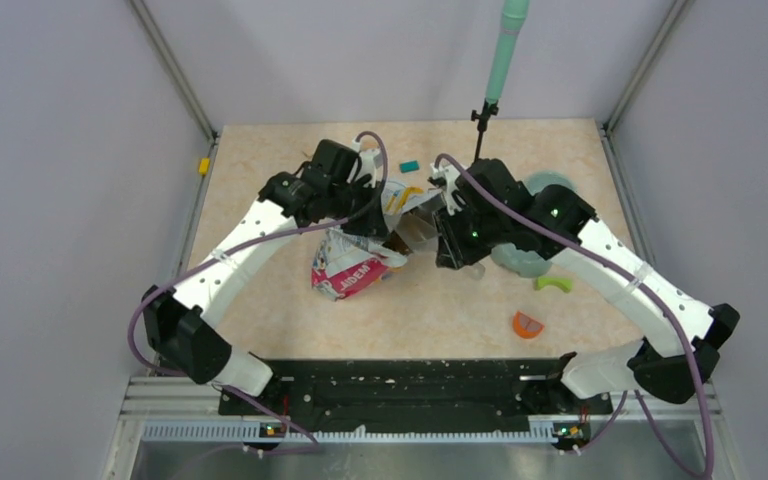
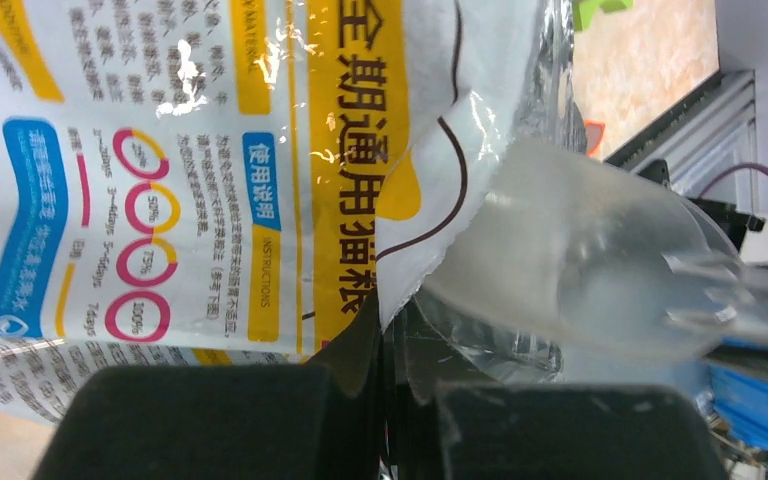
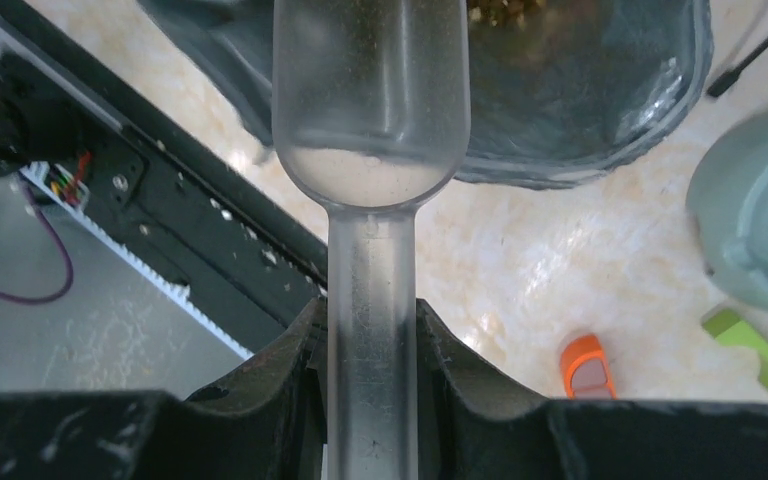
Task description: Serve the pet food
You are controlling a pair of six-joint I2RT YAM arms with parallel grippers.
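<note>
The pet food bag, yellow, white and pink, lies on the table with its mouth held up. My left gripper is shut on the bag's torn top edge, its jaws pinched together on it. My right gripper is shut on the handle of a clear plastic scoop. The scoop's bowl points into the bag's open mouth and looks empty. Brown kibble shows deep inside the bag. The scoop also shows in the left wrist view.
A pale green bowl sits just right of my right gripper, also in the right wrist view. A green piece, an orange piece and a teal block lie on the table. A green pole stands at the back.
</note>
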